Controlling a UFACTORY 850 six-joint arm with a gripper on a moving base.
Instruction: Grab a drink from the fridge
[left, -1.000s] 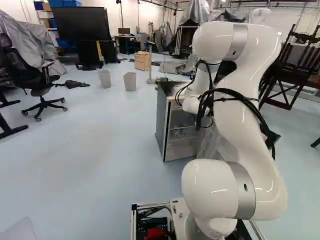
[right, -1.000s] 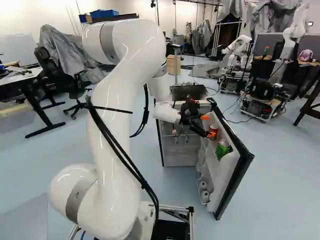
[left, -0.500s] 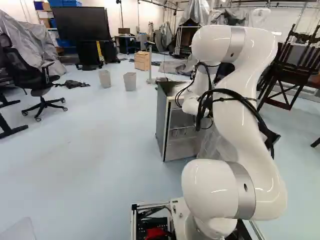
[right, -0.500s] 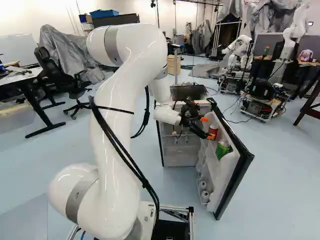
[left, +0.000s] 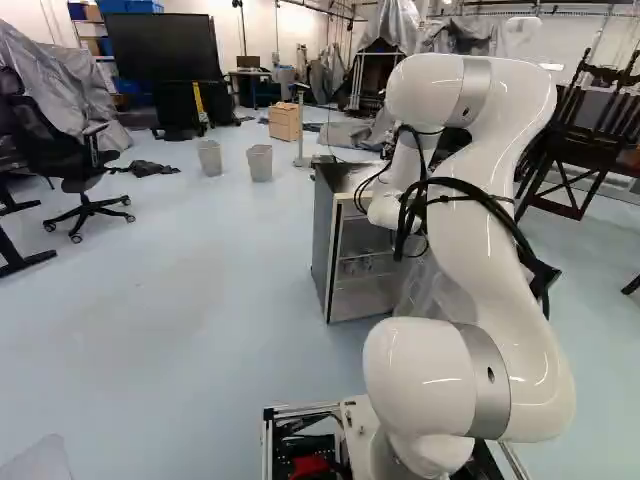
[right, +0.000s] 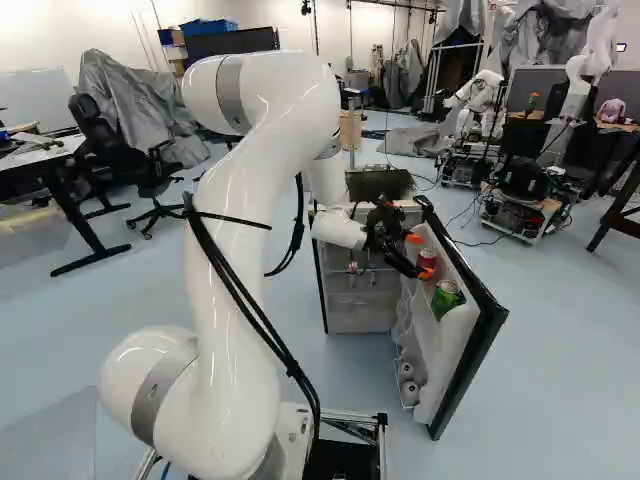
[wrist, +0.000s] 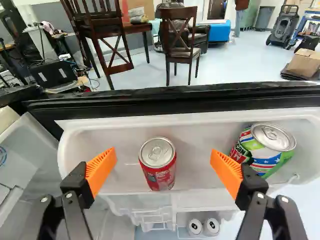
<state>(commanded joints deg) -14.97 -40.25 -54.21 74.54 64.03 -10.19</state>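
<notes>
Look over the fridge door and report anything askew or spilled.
The green can seems to lean in the door shelf, which looks odd because the red can there stands upright. No spill shows.

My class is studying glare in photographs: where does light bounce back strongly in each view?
Left base view: bright streaks on the glossy white arm, a dull sheen on the fridge top; right base view: pale highlights on the arm again; wrist view: shine on the red can's lid, bright patches on the floor beyond the door.
</notes>
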